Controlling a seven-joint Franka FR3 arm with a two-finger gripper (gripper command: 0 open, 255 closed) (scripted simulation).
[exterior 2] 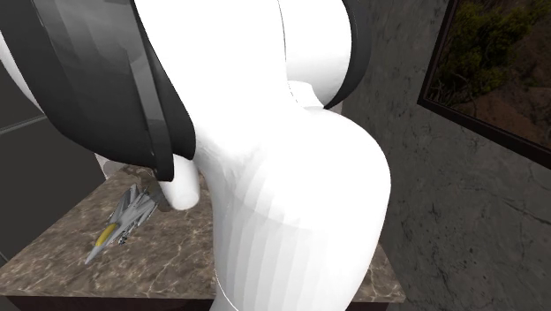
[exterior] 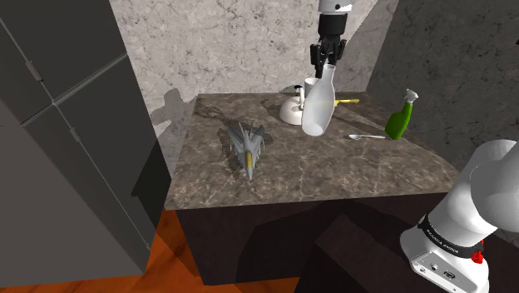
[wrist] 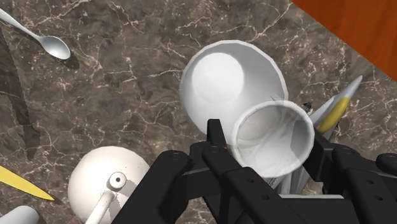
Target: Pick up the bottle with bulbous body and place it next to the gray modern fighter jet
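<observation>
— Where do we see the white bulbous bottle [exterior: 318, 108]?
— To the shoulder view's right of the grey fighter jet [exterior: 245, 146], over the dark marble bench [exterior: 333, 179], its long axis nearly vertical, mouth up. Our black end effector [exterior: 327, 62] clasps its neck.

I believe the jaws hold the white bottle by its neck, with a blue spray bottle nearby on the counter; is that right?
Not quite: the spray bottle is green, not blue, as the shoulder view shows. The rest stands: the jaws hold the white bottle by its neck.
</observation>
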